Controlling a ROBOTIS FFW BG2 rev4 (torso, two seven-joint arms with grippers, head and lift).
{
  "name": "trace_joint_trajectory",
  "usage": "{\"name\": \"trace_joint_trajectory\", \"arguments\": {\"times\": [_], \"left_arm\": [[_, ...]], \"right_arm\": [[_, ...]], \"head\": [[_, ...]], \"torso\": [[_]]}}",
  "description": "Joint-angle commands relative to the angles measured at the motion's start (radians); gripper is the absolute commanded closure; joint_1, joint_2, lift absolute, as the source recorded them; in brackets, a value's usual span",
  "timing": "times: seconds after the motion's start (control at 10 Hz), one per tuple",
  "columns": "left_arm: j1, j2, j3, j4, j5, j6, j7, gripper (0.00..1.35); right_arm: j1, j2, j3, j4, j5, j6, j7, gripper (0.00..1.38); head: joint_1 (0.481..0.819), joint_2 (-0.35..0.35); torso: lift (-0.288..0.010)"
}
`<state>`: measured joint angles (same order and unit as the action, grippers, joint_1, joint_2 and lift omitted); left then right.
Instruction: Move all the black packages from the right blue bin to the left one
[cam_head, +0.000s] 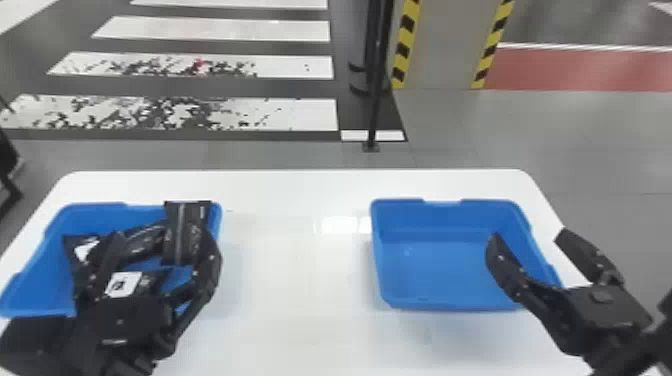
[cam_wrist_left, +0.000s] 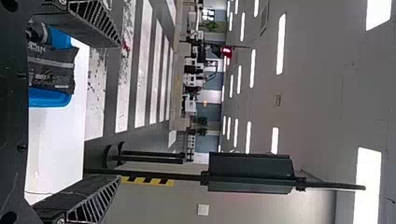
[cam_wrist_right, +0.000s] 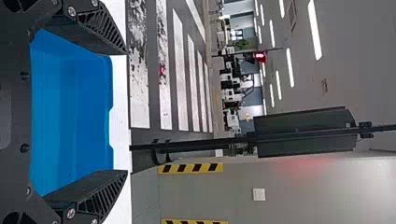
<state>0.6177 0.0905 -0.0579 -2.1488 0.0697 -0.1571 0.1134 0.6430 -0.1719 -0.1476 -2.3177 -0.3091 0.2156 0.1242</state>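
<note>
Left blue bin (cam_head: 30, 280), head view: lower left of the frame, on the white counter (cam_head: 300, 320); at least four black packages lay inside.
Upright-looking package (cam_head: 185, 232), head view: at the bin's upper right corner, long axis up and down the frame, top end over the rim.
Middle package (cam_head: 142, 242), head view: long axis slanted from lower left towards upper right.
White-labelled packages, head view: one near the bin's left wall, one lower down; both partly hidden, their exact headings unclear.
Left pincer (cam_head: 162, 240), head view: over the left bin, widely open, gripping nothing.
Right pincer (cam_head: 528, 236), head view: lower right, spread wide with nothing held.
Right blue bin (cam_head: 435, 270), head view: right of centre, visible floor bare; the transfer looked not yet begun.
Left pincer, left wrist view: fingers far apart, a package beyond them in the bin.
Right bin, right wrist view: bare blue interior beyond the parted fingers.
</note>
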Motion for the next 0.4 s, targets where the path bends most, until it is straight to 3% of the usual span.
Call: {"name": "trace_joint_trajectory", "arguments": {"times": [0.0,0.3], "left_arm": [[-0.002,0.0,0.0,0.0,0.0,0.0,0.0,0.03],[-0.002,0.0,-0.002,0.0,0.0,0.0,0.0,0.04]], "right_arm": [[0.0,0.0,0.0,0.002,0.0,-0.005,0.0,0.13],[0.0,-0.001,0.0,0.002,0.0,-0.007,0.0,0.13]], "head": [[0.695,-0.043],[0.695,-0.044]], "torso": [[-0.132],[-0.132]]}}
